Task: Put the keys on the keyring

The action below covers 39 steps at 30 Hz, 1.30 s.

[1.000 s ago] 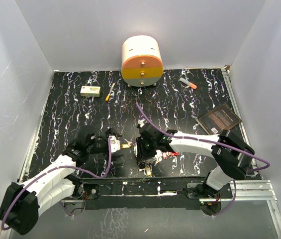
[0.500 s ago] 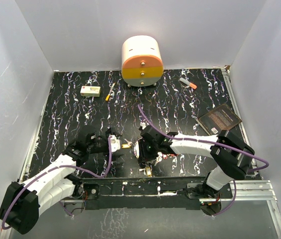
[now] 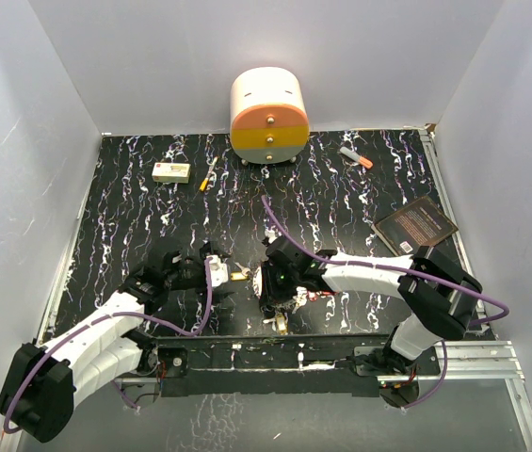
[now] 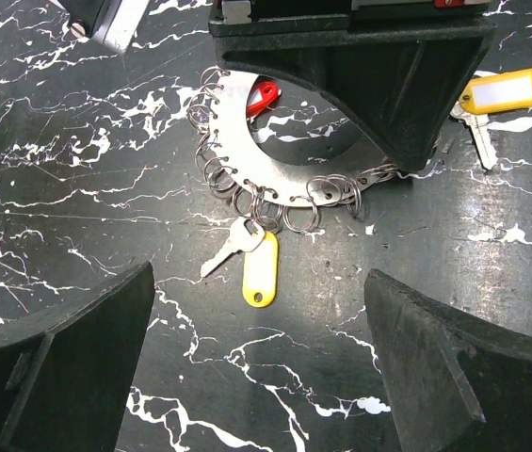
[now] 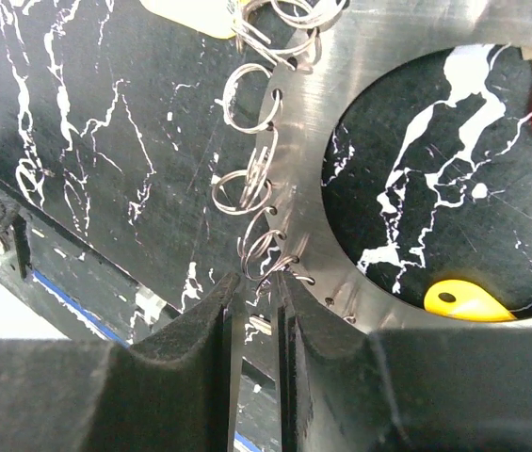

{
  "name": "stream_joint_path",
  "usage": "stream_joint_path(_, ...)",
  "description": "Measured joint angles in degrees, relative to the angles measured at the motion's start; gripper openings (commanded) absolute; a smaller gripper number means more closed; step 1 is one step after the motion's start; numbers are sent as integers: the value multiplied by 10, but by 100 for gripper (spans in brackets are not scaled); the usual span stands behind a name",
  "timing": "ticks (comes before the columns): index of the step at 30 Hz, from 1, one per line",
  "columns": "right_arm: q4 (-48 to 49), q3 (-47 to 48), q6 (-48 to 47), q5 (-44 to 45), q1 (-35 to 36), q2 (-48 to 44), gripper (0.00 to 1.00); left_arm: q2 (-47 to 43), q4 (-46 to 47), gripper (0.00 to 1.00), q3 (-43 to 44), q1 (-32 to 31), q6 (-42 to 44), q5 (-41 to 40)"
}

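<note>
Over the last second the overhead view shows the right arm hardly moving, while the left arm has stayed put; I read this as the right pincer (image 5: 254, 282) settling its hold, not a key being threaded. Its fingers are drawn to a thin slit and look clenched on the rim of the keyring (image 4: 280, 174), where a wire loop (image 5: 264, 268) enters the slit. The left pincer (image 4: 258, 282) hangs released, spread wide, nothing between its fingers.

The keyring lies flat on the tabletop (image 4: 77, 169) between the two arms; one yellow-tagged key (image 4: 247, 254) already hangs from a rim loop; a second yellow-tagged key (image 4: 506, 92) lies apart to the side, so work remains.

The right pincer's body covers the ring's far half; a red tag (image 4: 263, 96) shows in the hole, but its key and any attachment are hidden; from above the ring is almost wholly covered.
</note>
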Motion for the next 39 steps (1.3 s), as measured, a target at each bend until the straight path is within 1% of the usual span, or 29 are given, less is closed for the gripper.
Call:
stream_joint_path(9, 33, -15, 9, -5, 0, 0, 23, 0, 0, 91, 0, 0, 0, -2)
stream_joint_path(23, 97, -58, 55, -3, 0, -9, 23, 0, -2, 91, 0, 0, 0, -3)
stream_joint_path(26, 110, -67, 64, 3, 0, -15, 21, -1, -4, 91, 0, 0, 0, -4)
stream_joint_path(27, 116, -70, 65, 5, 0, -15, 19, -1, -4, 91, 0, 0, 0, -4)
stream_joint_path(30, 129, -74, 68, 7, 0, -15, 8, -2, -4, 91, 0, 0, 0, -4)
stream_joint_path(39, 163, -83, 69, 13, 0, -15, 8, 2, -3, 92, 0, 0, 0, -2)
